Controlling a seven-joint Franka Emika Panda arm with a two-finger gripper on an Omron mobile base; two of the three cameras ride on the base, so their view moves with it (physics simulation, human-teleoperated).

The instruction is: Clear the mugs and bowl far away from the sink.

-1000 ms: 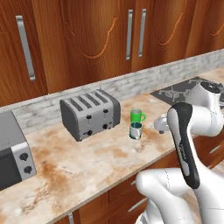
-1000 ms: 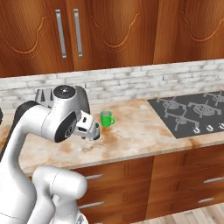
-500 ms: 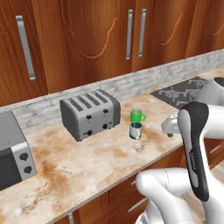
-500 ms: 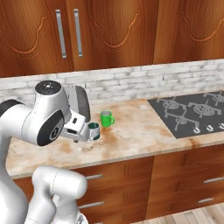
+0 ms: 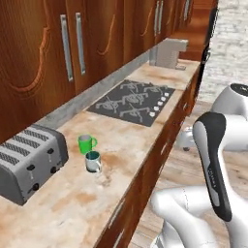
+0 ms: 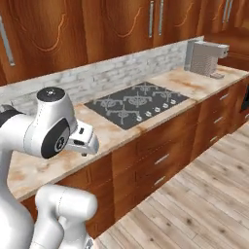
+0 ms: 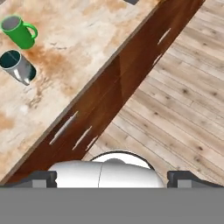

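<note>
While the arm hangs off the counter's front edge, over the wood floor [image 7: 183, 109], the gripper [image 7: 112, 177] has its two dark tips set far apart at the bottom corners of the hand view, jaws wide, nothing between them. Green mug [image 5: 86, 144] stands upright on the marbled counter [image 5: 121, 140], handle toward the cooktop side; grey mug [image 5: 93, 161] stands just beside it, nearer the counter's front edge, teal inside showing. From the hand view both mugs sit at upper left, green mug [image 7: 18, 31] and grey mug [image 7: 16, 65] close together but apart, well away from the gripper. Toaster [image 5: 26, 162] sits on the counter at the left of the left base view, near the mugs. Black cooktop [image 5: 130, 101] lies farther along the counter, well apart from the mugs; coffee machine [image 5: 168, 52] stands at the far end against the wall. Right base view: cooktop [image 6: 136, 103] mid-counter, coffee machine [image 6: 204, 57] at the right end, wood cabinets [image 6: 97, 24] above, drawers [image 6: 160, 158] below.
</note>
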